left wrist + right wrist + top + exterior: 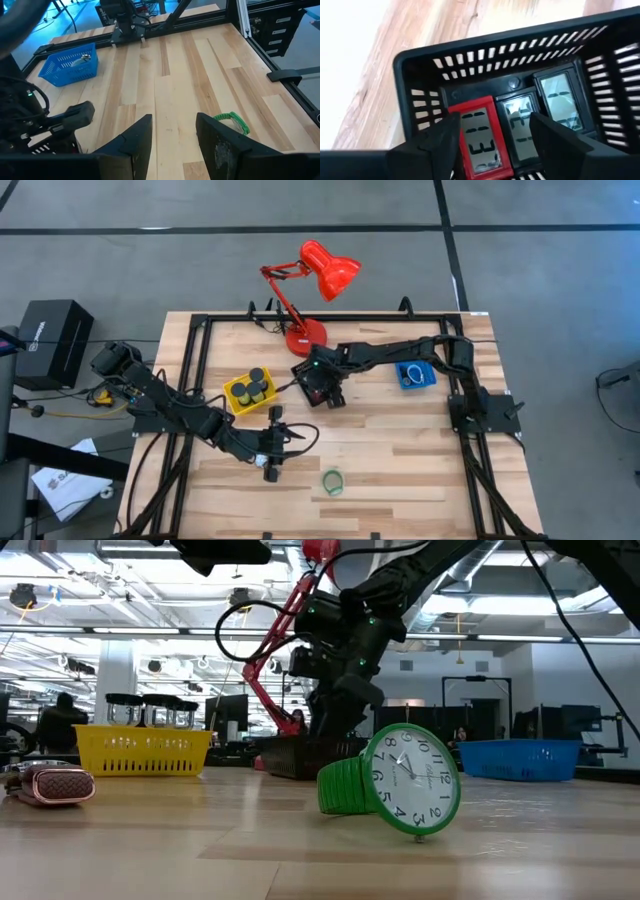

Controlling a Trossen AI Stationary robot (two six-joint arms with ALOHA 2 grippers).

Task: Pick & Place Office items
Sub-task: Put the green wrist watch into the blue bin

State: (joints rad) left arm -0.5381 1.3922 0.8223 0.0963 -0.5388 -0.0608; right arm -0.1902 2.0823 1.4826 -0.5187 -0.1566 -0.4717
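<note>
The green plastic-banded wristwatch with a round white dial (405, 780) lies loose on the pale wooden plank desk (400, 460), near its front edge and well apart from every tray; by my reckoning it is the main item left. Three flat rectangular digital clocks, one red-cased (479, 137) and two black (520, 127), already sit side by side in the black slotted plastic tray (420, 70). Black cylinders (254, 390) stand in the yellow mesh basket (236, 402), and the blue mesh basket (403, 369) holds something small. The right gripper (492, 137) hangs open over the black tray, empty. The left gripper (172, 137), fingers spread and empty, points toward the watch.
</note>
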